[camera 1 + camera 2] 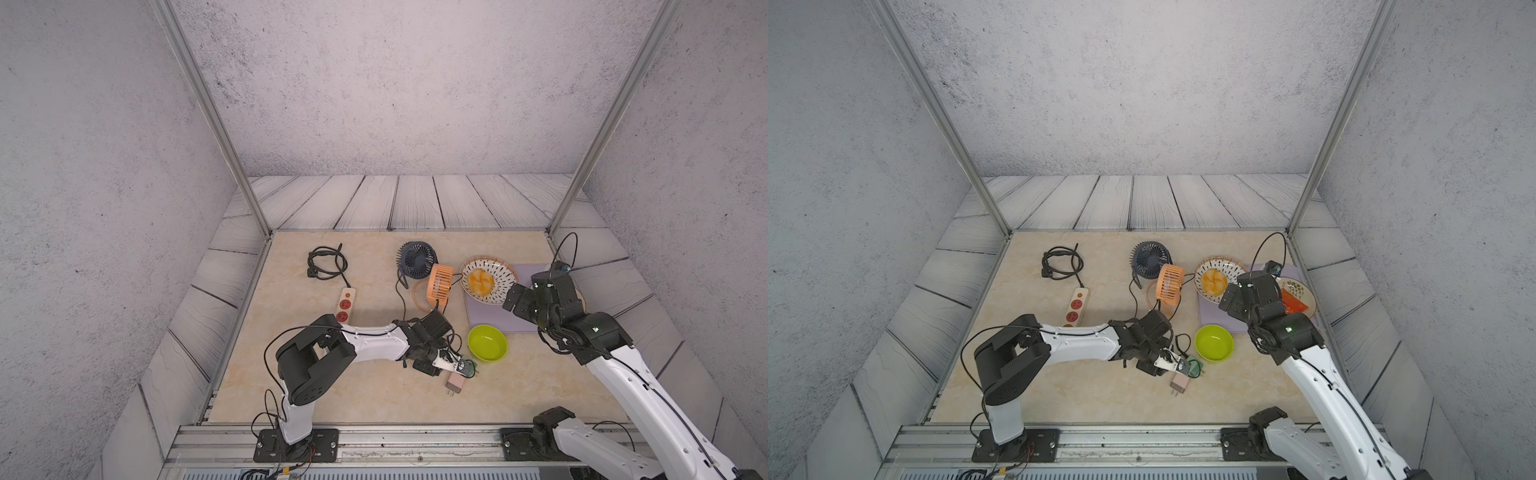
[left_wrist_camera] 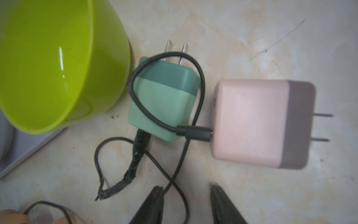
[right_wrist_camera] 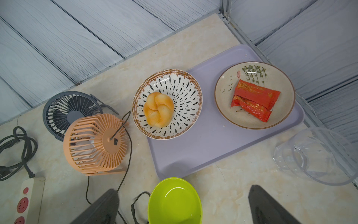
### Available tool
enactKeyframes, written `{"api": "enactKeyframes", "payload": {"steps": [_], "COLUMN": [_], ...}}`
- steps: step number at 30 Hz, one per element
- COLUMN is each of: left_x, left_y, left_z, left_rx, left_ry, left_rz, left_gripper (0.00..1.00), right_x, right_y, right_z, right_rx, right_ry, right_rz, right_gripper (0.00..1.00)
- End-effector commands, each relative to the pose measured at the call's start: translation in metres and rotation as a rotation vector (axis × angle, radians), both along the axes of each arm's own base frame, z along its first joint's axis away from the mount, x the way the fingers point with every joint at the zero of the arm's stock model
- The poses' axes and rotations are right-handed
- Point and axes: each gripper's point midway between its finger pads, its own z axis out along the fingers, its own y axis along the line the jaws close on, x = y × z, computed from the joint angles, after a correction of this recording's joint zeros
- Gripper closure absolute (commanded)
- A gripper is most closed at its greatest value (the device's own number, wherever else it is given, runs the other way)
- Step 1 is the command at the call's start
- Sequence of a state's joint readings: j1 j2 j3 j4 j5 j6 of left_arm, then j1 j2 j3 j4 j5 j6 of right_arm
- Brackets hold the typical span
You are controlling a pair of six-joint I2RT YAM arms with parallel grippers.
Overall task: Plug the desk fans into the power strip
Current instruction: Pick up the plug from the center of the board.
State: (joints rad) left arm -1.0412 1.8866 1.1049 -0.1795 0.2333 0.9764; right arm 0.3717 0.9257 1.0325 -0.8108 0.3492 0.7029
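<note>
Grey speckled walls and pale wood-look panels box in a beige marbled tabletop [image 1: 374,395]. Low over it, the left gripper [image 2: 187,194] has its jaws a narrow gap apart, clamped on nothing. Just ahead of its tips lie two plug adapters, nearly touching. A black cable [image 2: 201,81] loops over the green adapter [image 2: 164,100], plugs into the side of the pink adapter [image 2: 251,122] and trails back to the jaw tips. Neither adapter shows a readable marking. A lime bowl [image 2: 48,67] sits just beyond the green one.

The power strip [image 1: 345,305] lies well apart from both grippers, behind the left jaws on the far side of that arm. Its orange button and red sockets face up and its near end is hidden under the elbow. Its cord [image 1: 326,262] is coiled further off.

The right gripper [image 3: 184,190] hangs with its jaws wide apart and empty, and the lime bowl is below the gap between them. Ahead of those jaws a lilac tray [image 3: 203,147] carries a patterned dish [image 3: 186,93] with a bun [image 3: 158,109]. It also carries a plate [image 3: 280,108] with two red packets [image 3: 253,100]. The packets' yellow print and the plate's red seal are too small to read. Toward the power strip's side stand an orange fan [image 3: 96,143] and, just behind it, a dark blue fan [image 3: 67,108].
</note>
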Motion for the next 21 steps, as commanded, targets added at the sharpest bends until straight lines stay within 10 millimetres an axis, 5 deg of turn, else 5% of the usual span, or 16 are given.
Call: {"api": "enactKeyframes", "payload": {"steps": [1,12,21], "left_x": [0.005,-0.028,-0.065], "left_y": [0.003,0.000,0.001], "left_z": [-0.009,0.022,0.025], "left_rx": [0.040,0.006,0.052], "left_ry": [-0.010,0.066,0.140], "left_rz": [0.029,-0.074,-0.141], "left_gripper": [0.56,0.49,0.35], "right_x": [-0.008,-0.012,-0.016], "right_y": [-0.005,-0.007,-0.011], "right_z": [-0.002,-0.010,-0.015], "right_rx": [-0.008,0.000,-0.004], "right_ry": [0.011,0.023,0.023], "right_rz": [-0.001,-0.006,-0.014], "right_gripper": [0.01,0.01,0.01]}}
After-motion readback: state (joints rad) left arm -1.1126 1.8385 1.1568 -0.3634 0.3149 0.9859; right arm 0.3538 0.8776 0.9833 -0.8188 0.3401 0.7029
